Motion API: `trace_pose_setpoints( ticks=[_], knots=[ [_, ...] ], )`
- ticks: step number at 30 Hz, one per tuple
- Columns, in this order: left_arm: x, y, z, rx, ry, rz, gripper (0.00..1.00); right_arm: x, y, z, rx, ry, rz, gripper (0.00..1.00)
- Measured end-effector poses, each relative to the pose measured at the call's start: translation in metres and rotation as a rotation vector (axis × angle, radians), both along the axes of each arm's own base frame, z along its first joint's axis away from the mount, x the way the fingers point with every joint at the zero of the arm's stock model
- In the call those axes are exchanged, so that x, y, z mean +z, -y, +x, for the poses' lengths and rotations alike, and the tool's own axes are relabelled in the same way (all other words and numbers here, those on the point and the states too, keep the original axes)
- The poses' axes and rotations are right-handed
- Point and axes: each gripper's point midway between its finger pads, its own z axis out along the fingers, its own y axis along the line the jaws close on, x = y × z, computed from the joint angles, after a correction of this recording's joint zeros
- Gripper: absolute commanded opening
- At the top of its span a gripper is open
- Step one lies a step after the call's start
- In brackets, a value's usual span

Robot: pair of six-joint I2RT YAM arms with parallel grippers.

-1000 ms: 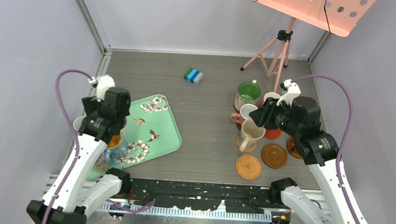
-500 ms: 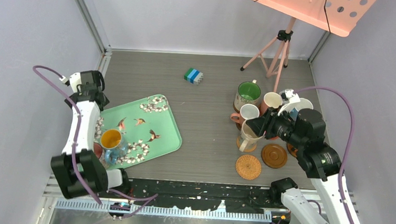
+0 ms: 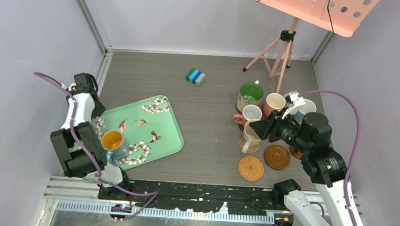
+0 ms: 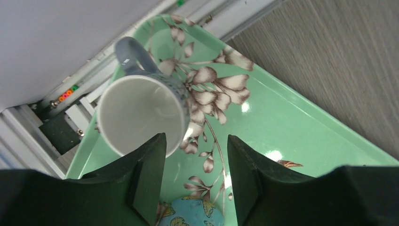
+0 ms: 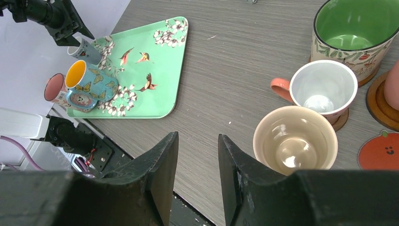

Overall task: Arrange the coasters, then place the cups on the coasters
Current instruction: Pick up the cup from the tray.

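Black fingers of the left gripper stood apart with nothing between them, poised above a white-inside mug with a grey-blue handle that sat upright at the far-left corner of the mint-green floral tray. Just near of that mug on the tray sat a blue butterfly-patterned mug with a yellow inside, and a pink-inside mug stood at the tray's near-left edge.

Across the table, the right gripper also had its fingers parted and empty, hanging over bare grey wood-grain tabletop just left of a cream mug. That cream mug rested on a coaster whose colour I could not make out. Far of it, a white-inside mug with an orange-pink handle sat on a dark brown disc, and a tall floral mug with a green inside stood beyond. A mauve mug stood on a dark wooden coaster to the right, and a white-and-blue mug farther right.

Bare coasters lay near the arm: a round woven wicker coaster, a dark brown wooden disc just right of it, and an orange disc with a small face.

A blue-green toy block lay well apart toward the far wall, near a pink music stand.
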Motion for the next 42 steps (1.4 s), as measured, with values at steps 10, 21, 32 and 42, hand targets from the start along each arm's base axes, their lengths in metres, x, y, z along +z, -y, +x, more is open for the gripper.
trace_pose_setpoints(
  ticks=[10, 21, 32, 42],
  knots=[
    [-0.012, 0.004, 0.0, -0.035, -0.036, -0.035, 0.08, 0.001, 0.003, -0.006, -0.002, 0.009, -0.003, 0.44],
    [0.02, 0.042, 0.013, -0.231, 0.056, -0.072, 0.0, -0.011, 0.014, -0.005, -0.066, -0.007, -0.035, 0.43],
    [0.086, 0.197, 0.039, -0.831, 0.18, -0.002, 0.0, -0.041, 0.02, -0.005, -0.096, -0.085, -0.076, 0.43],
    [0.078, 0.354, -0.002, -1.369, 0.117, 0.065, 0.0, -0.049, 0.021, -0.006, -0.101, -0.106, -0.086, 0.43]
  ],
)
